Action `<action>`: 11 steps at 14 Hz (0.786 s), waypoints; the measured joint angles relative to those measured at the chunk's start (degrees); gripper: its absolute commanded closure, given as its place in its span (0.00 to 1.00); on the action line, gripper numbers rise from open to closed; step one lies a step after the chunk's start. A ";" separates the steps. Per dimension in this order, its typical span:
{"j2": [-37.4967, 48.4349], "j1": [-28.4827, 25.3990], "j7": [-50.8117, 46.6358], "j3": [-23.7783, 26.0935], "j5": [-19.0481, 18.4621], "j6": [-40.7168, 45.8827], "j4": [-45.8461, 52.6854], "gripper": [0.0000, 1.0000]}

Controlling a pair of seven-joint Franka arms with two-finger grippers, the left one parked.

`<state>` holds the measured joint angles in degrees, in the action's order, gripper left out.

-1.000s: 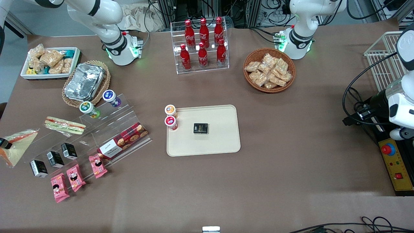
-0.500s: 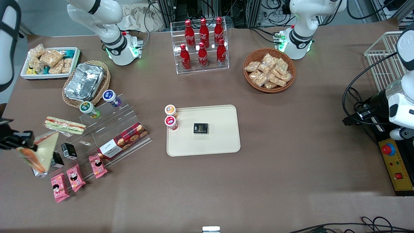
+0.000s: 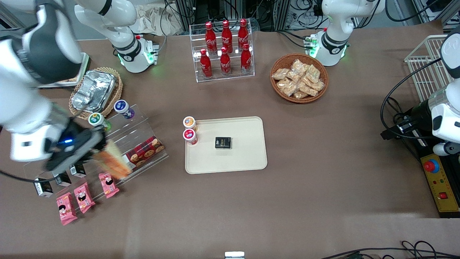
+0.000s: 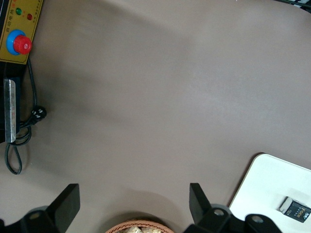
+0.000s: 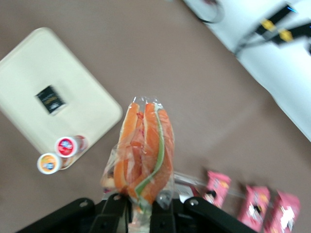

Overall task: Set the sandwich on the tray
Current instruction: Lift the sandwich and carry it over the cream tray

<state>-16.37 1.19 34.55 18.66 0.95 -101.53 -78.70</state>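
The gripper point(image 3: 94, 151) sits at the left of the front frame, raised over the clear acrylic display steps point(image 3: 107, 144), its fingers point(image 5: 116, 213) clamped on the wrapped end of the sandwich point(image 3: 112, 162). The sandwich hangs in the air, its orange and green filling edge turned outward; in the wrist view the sandwich point(image 5: 143, 155) points away from the camera above the brown table point(image 3: 323, 180). Half a second ago both were at the far left edge of the frame, beside the long wrapped sandwich; now they have shifted toward the frame's centre, and the white arm covers that long sandwich and most of the white snack bin. The tray point(image 3: 248, 158) lies in the middle of the frame, well apart from the sandwich, unmoved; a small black box point(image 3: 223, 142) rests on it and two round-lidded cups point(image 3: 189, 129) stand at its edge toward the working arm. The pink snack packets point(image 3: 84, 196) and the biscuit box point(image 3: 145, 151) have not moved
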 measured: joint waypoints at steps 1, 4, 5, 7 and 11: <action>-0.76 -2.21 0.85 0.16 -0.11 -0.13 -0.25 0.96; -3.92 -9.04 1.72 0.26 -0.76 -3.73 -0.74 0.96; -5.46 -11.23 1.80 0.30 -0.86 -5.37 -1.14 0.96; -9.32 -15.37 1.95 0.31 -1.59 -9.90 -2.20 0.96; -16.75 -19.91 1.96 0.25 -3.86 -16.50 -3.84 0.96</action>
<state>-33.12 -18.73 36.50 18.91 -2.91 -118.03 -82.53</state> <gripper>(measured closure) 0.841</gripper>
